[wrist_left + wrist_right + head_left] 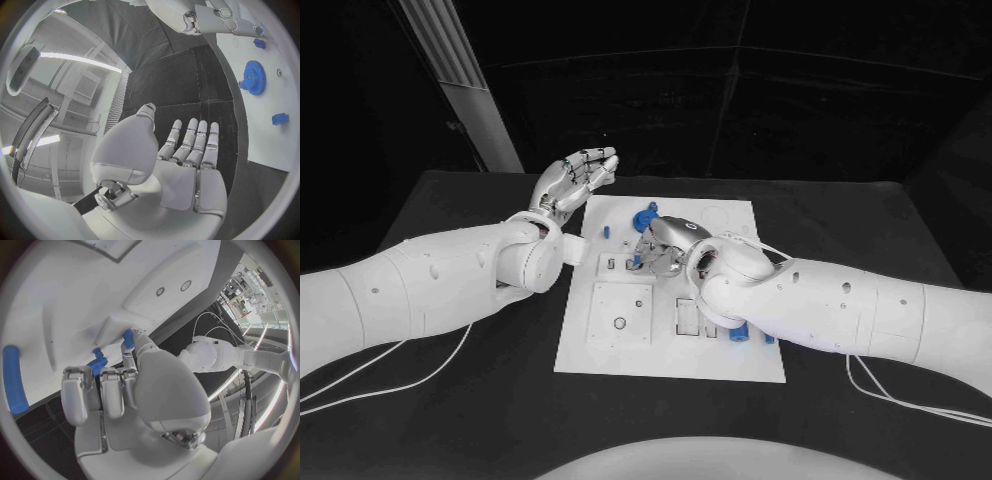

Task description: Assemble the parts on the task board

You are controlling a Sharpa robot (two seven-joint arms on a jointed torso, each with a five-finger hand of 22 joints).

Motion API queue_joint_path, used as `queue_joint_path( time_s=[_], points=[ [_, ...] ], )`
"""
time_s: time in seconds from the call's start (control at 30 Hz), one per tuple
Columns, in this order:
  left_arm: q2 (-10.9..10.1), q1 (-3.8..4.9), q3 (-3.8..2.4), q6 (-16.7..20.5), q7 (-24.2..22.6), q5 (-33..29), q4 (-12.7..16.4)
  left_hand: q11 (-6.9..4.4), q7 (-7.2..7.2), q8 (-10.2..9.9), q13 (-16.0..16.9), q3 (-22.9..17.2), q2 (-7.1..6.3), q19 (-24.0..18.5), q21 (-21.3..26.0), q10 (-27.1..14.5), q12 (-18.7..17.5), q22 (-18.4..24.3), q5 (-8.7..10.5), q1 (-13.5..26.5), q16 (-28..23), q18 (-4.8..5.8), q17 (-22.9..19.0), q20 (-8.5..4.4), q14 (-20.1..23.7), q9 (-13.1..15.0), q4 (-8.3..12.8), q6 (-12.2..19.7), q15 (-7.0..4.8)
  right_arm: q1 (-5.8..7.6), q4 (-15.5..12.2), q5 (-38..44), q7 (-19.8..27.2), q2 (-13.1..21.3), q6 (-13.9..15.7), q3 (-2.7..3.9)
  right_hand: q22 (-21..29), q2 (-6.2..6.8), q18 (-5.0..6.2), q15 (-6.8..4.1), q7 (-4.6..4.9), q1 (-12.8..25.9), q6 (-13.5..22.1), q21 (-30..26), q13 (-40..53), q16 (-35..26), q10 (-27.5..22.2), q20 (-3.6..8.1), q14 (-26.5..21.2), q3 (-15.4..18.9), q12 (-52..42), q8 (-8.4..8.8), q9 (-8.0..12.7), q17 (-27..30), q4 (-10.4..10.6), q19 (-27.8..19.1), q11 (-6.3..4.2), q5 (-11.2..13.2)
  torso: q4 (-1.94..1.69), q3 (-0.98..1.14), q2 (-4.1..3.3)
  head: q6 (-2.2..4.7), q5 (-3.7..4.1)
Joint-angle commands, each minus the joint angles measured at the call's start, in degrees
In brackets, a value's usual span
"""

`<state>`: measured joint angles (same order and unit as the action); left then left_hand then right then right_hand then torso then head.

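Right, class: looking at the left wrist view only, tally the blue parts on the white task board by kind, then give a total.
blue gear: 1
small blue pieces: 2
Total: 3

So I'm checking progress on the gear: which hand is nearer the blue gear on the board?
Right. The right hand sits over the task board right beside the blue gear; the left hand is raised, open, off the board's edge.

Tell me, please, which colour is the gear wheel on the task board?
Blue. The gear wheel shows best in the left wrist view, on the white task board.
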<state>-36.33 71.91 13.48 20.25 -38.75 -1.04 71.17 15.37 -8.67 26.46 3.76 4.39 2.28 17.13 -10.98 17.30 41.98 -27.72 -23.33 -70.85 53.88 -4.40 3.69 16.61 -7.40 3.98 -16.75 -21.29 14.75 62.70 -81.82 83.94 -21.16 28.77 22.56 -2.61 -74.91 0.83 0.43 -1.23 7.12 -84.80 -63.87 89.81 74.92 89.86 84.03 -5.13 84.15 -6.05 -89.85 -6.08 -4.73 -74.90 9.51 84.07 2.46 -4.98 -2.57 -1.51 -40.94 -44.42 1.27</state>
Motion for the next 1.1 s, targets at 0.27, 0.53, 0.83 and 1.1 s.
queue_joint_path(
  time_s=[0.27, 0.53, 0.83, 1.1],
  points=[
    [0.0, 0.1, -0.04, -0.6, -15.3, 0.2, 0.1, -0.11, -8.31, 0.3, 0.0, 0.4, 0.77, -0.5, -0.2, -0.3, 0.3, -0.1, -0.1, 0.0, 0.4, -0.12, 0.0, 0.09, 0.0, -0.1, 0.0, 0.4, 0.4, -0.28, 0.3, -0.5, -0.2, 0.2, -2.0, -0.18, -15.1, -0.36, -0.43, 0.48, -0.52, 0.0, -0.1, 0.2, 15.1, 0.1, 6.0, -0.36, 5.9, 0.2, -0.1, 0.73, 0.1, -15.1, -0.3, 5.9, 0.57, 0.2, 0.08, 0.02, -0.02, -0.1, 0.26],
    [0.0, 0.1, -0.04, -0.6, -15.3, 0.2, 0.1, -0.11, -8.31, 0.3, 0.0, 0.4, 0.77, -0.5, -0.2, -0.3, 0.3, -0.1, -0.1, 0.0, 0.4, -0.12, 0.0, 0.09, 0.0, -0.1, 0.0, 0.4, 0.4, -0.31, 0.2, -0.5, -0.4, 0.1, -2.4, -0.18, -15.1, -0.03, -0.43, 0.6, -0.29, 0.1, 0.4, 0.2, 15.1, 0.1, 6.0, -0.44, 5.9, 0.3, -0.1, 1.22, 0.3, -15.1, -0.5, 5.9, 0.75, 0.4, -0.01, 0.01, -0.01, -0.08, 0.36],
    [-0.1, 0.1, -0.04, -0.6, -15.3, 0.2, 0.1, -0.11, -8.31, 0.3, 0.0, 0.4, 0.77, -0.5, -0.2, -0.3, 0.3, -0.1, -0.1, 0.0, 0.4, -0.12, 0.0, 0.09, 0.0, -0.1, 0.0, 0.4, 0.4, -0.38, 0.2, -0.5, -0.8, 0.1, -2.9, -0.18, -15.1, 0.3, -0.43, 0.77, -0.01, 0.2, 0.8, 0.2, 15.1, 0.1, 6.0, -0.55, 5.9, 0.5, -0.1, 1.68, 0.5, -15.1, -0.6, 5.9, 1.0, 0.6, -0.03, 0.01, 0.01, -0.18, 0.47],
    [-0.1, 0.1, -0.04, -0.6, -15.3, 0.2, 0.2, -0.11, -8.31, 0.3, 0.0, 0.4, 0.77, -0.5, -0.2, -0.3, 0.3, -0.1, -0.1, 0.0, 0.4, -0.12, 0.0, 0.09, 0.0, -0.1, 0.0, 0.4, 0.4, -0.42, 0.2, -0.2, -1.3, 0.1, -3.4, -0.18, -15.1, 1.85, -0.43, 2.02, 1.79, 0.9, 4.5, 0.2, 15.1, 0.1, 6.0, -1.34, 5.9, 1.3, -0.1, 2.53, 1.0, -15.1, -0.9, 5.9, 2.56, 1.1, -0.01, 0.01, -0.02, -0.16, 0.51]
  ],
)
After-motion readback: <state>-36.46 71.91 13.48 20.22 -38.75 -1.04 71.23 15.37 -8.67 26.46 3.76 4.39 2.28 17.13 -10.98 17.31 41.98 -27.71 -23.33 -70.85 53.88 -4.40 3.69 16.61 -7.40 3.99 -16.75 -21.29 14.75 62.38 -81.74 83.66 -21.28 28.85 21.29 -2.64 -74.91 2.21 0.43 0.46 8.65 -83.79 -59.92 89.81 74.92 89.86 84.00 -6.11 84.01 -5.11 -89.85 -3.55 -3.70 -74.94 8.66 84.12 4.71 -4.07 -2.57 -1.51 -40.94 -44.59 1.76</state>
